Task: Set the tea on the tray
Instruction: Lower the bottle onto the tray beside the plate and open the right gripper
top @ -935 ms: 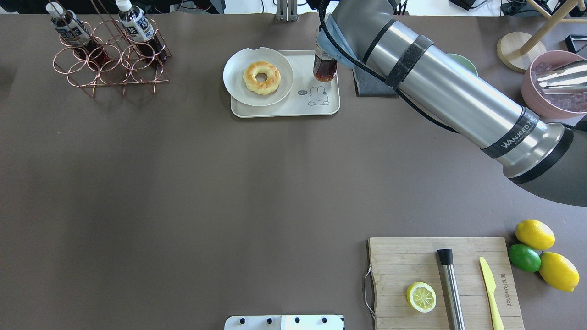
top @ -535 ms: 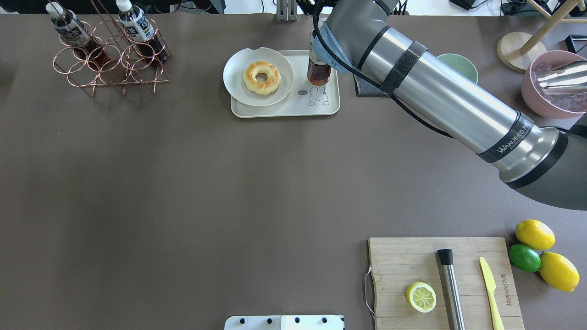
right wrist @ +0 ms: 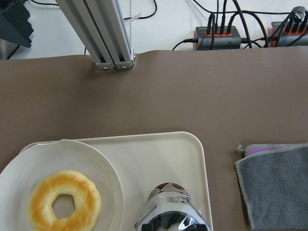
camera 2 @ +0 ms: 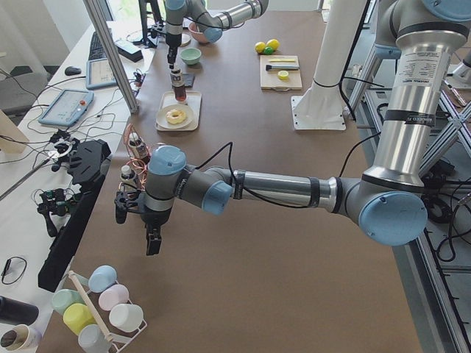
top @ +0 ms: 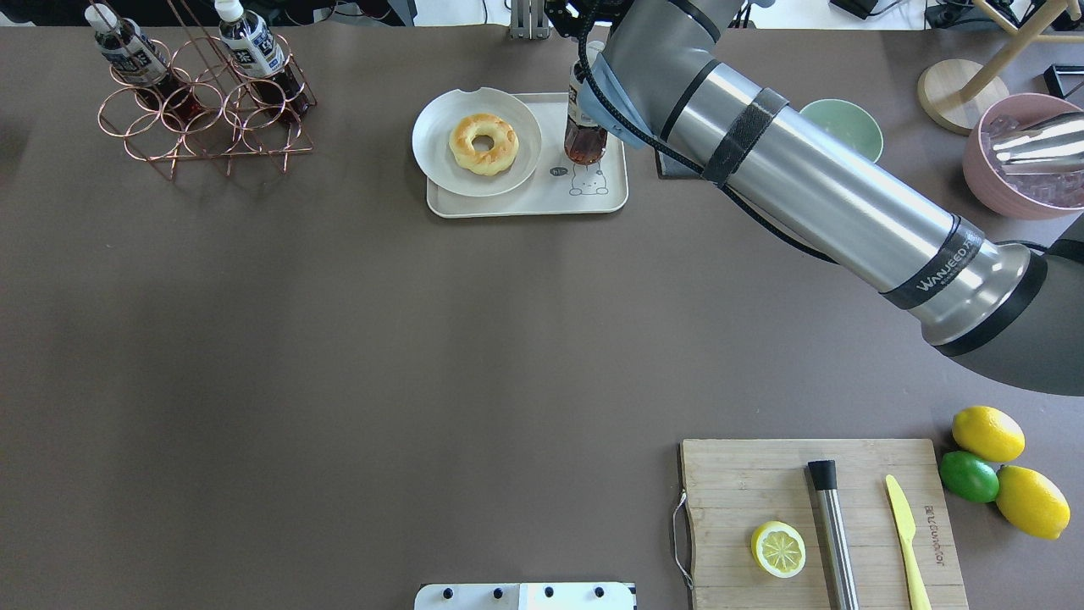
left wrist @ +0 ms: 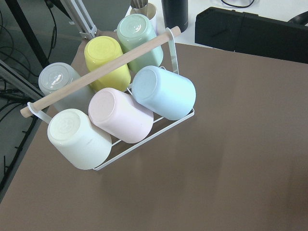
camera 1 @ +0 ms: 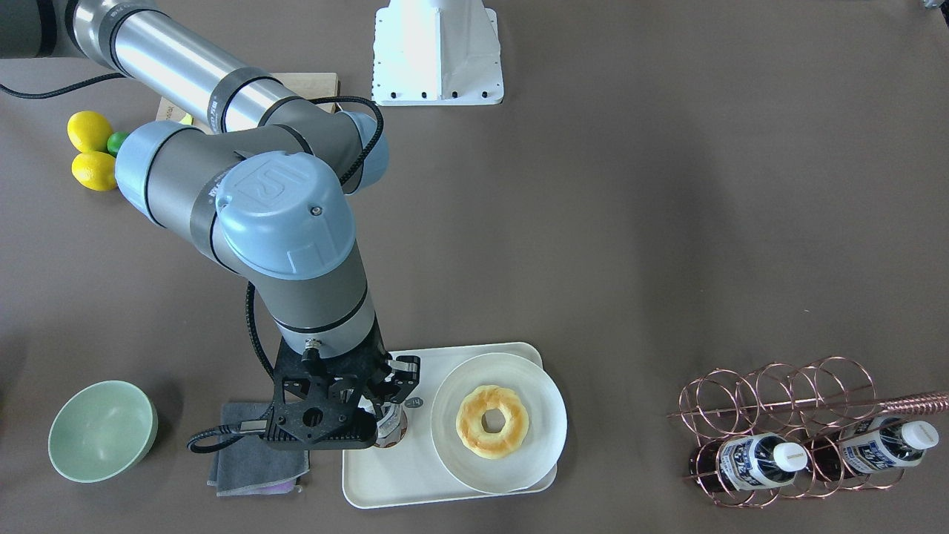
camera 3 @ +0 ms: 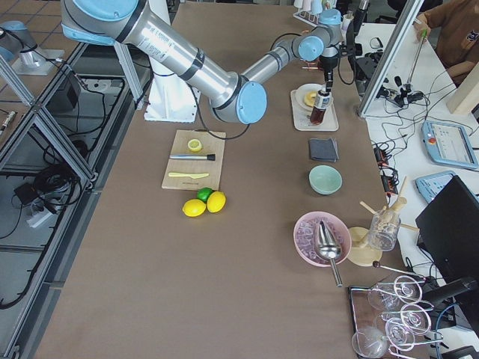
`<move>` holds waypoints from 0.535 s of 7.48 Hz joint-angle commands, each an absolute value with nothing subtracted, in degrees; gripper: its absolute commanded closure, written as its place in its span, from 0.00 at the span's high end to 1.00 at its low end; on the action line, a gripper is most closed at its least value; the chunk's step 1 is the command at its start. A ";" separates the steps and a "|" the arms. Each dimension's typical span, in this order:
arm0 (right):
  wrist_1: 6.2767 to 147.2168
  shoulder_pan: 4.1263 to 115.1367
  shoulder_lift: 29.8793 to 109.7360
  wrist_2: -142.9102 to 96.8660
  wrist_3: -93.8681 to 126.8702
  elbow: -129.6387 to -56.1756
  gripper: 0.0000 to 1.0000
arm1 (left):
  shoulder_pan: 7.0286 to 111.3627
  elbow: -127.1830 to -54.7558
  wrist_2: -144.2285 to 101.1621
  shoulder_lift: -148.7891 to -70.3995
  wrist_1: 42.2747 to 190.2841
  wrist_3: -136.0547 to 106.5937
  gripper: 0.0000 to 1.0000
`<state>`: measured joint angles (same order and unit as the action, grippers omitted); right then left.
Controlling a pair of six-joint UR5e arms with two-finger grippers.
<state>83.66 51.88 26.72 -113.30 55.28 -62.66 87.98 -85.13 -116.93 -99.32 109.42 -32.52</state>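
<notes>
My right gripper [camera 1: 385, 414] is shut on the tea [top: 586, 137], a small bottle of dark reddish-brown liquid. It holds the bottle upright by its top over the right part of the cream tray [top: 525, 202], just above the bear drawing. I cannot tell whether the bottle's base touches the tray. In the right wrist view the bottle [right wrist: 171, 214] sits at the bottom edge with the tray [right wrist: 159, 149] beneath it. My left gripper [camera 2: 152, 241] hangs over the table's far left end, near a rack of cups. I cannot tell whether it is open or shut.
A round white plate with a doughnut [top: 476, 142] fills the tray's left half. A grey cloth [camera 1: 256, 452] and a green bowl [top: 843, 125] lie right of the tray. A copper rack [top: 203, 119] holds two alike bottles. A cutting board [top: 821, 517] is at front right.
My right arm has carried the tea a little to the left and nearer the bear drawing, over the tray. Nothing else has moved.
</notes>
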 commanded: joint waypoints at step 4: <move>82.27 51.68 27.86 -113.11 55.63 -63.63 1.00 | 87.98 -84.55 -116.98 -99.93 109.51 -32.52 0.98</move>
